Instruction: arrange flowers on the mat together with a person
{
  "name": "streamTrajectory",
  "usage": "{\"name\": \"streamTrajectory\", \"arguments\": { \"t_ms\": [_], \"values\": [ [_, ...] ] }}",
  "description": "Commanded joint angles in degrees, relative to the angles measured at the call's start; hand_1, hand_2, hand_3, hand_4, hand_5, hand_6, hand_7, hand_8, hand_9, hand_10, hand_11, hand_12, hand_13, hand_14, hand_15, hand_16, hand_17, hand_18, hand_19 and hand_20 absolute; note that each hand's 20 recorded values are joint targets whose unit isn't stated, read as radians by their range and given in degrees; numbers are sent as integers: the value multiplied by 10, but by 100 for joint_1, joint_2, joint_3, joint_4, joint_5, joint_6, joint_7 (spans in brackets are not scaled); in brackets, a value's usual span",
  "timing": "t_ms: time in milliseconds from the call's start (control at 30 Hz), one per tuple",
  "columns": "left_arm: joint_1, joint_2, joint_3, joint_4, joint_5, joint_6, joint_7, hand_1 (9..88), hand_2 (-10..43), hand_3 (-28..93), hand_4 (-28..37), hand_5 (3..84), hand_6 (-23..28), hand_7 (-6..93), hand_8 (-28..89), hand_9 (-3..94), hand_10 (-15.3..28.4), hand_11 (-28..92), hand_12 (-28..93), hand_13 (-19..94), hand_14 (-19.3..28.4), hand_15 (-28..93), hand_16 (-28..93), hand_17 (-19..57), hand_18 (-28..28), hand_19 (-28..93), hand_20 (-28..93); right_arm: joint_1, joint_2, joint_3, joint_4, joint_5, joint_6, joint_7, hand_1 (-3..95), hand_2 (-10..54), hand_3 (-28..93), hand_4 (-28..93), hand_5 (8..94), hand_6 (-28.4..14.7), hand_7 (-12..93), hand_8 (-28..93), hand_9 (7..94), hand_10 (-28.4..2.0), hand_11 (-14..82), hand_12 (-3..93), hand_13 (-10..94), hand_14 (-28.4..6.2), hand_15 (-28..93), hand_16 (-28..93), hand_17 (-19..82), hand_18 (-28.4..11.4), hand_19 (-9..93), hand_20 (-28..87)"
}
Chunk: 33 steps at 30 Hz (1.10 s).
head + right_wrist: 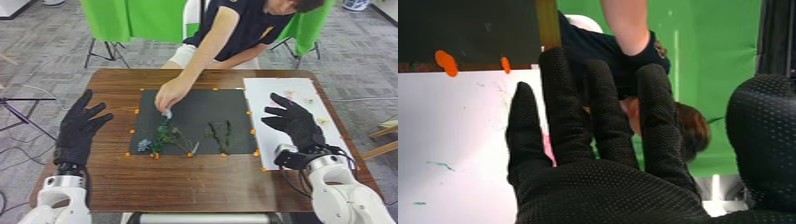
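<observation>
Head view: a person's hand (173, 92) holds a pale flower (167, 114) at the dark mat (202, 106), probably extending the greenery (165, 136); left hand (78, 131) and right hand (300, 131), loosely open and empty, presumably leave room.

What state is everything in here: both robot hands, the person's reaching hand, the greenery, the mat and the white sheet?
Left hand: open
Right hand: open
Person's hand: fingers at a pale blue flower
Greenery: lying on the mat
Dark mat: flat
White sheet: flat
</observation>
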Motion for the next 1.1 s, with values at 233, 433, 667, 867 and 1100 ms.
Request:
{"name": "streamTrajectory", "arguments": {
  "t_ms": [233, 433, 667, 867, 1100],
  "values": [
    [125, -86, 7, -23, 28, -36, -89, 236, 64, 795, -283, 294, 10, 131, -116, 336, 159, 214, 69, 276, 249, 485, -90, -79, 228, 483, 172, 6, -73, -35, -7, -40, -15, 48, 182, 47, 773, -282, 436, 45, 143, -125, 476, -149, 130, 144, 394, -183, 357, 141, 31, -229, 468, 184],
    [145, -81, 15, -31, 31, -29, -87, 237, 64, 794, -283, 293, 10, 132, -117, 335, 159, 214, 69, 277, 249, 486, -89, -79, 228, 483, 172, 21, -168, -50, -15, -35, -37, 78, 182, 47, 773, -282, 437, 44, 143, -125, 477, -149, 131, 144, 394, -183, 358, 141, 31, -230, 469, 185],
    [127, -47, 45, -23, -1, -6, -48, 238, 64, 795, -283, 292, 11, 134, -117, 335, 159, 214, 69, 277, 249, 485, -90, -80, 228, 484, 172, 32, -211, -25, -18, -22, 8, 55, 182, 46, 775, -282, 437, 44, 143, -125, 477, -148, 131, 144, 394, -183, 360, 139, 31, -230, 469, 185],
    [122, -45, 38, -25, -13, 6, -28, 238, 64, 794, -283, 290, 11, 136, -118, 335, 159, 215, 68, 277, 250, 487, -90, -80, 228, 483, 172, 68, -47, 219, -31, -173, 290, 66, 183, 43, 778, -280, 439, 44, 143, -124, 487, -154, 143, 148, 403, -182, 387, 146, 34, -231, 479, 191],
    [140, -27, 30, -37, -16, 19, 18, 238, 64, 796, -283, 290, 12, 136, -118, 335, 159, 216, 68, 277, 249, 486, -90, -80, 228, 485, 172, 487, 999, 221, 27, -1967, 1296, 1146, 244, -5, 779, -259, 463, 35, 157, -124, 531, -157, 287, 172, 480, -163, 557, 127, 105, -248, 587, 228]
  ]
}}
